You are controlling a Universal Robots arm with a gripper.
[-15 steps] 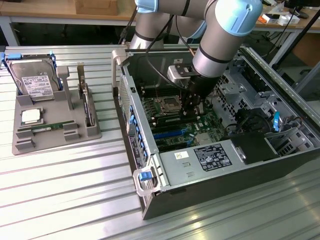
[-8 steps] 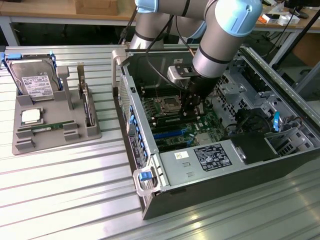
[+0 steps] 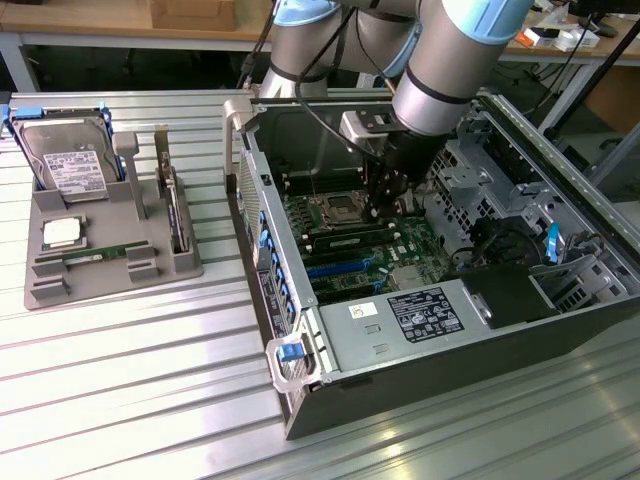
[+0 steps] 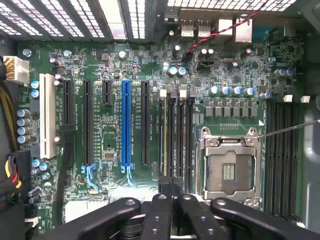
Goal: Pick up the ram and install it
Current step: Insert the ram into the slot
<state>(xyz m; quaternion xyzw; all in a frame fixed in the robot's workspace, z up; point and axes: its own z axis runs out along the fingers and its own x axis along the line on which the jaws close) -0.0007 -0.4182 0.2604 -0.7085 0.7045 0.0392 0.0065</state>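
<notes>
Exterior view: the ram (image 3: 95, 255) lies flat in a grey tray (image 3: 50, 285) on the counter, well apart from the arm (image 3: 450, 60) reaching into the computer case (image 3: 420, 390). It is probably light, stiff and fragile, best pinched by its long edges. Wrist view: the jaws look clenched and empty above the motherboard (image 4: 110, 65).

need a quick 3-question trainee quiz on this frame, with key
1. True or false: the hand hangs over the motherboard inside the open case.
2. What does the CPU socket hold?
3. The silver processor chip is: A) in the grey tray B) in the CPU socket C) in the hand.
Key: 1 true; 2 nothing, it is empty; 3 A.
</notes>
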